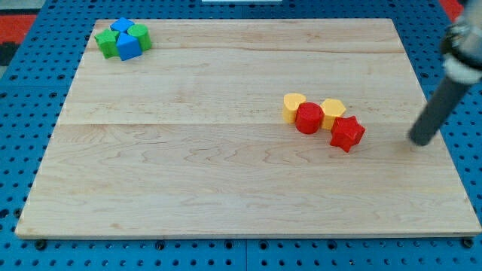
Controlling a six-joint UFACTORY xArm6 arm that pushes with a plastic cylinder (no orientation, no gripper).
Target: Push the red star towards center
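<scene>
The red star (347, 133) lies on the wooden board (226, 165), right of the middle. It touches the lower right end of a small row: a yellow block (294, 106), a red round block (309, 118) and a second yellow block (333, 112). My tip (422, 140) is the lower end of the dark rod. It stands to the right of the red star, about a block's width or more apart from it, near the board's right edge.
At the view's top left corner of the board sits a tight cluster: a blue block (121, 26), a green block (139, 35), a second green block (107, 42) and a second blue block (129, 47). A blue pegboard surrounds the board.
</scene>
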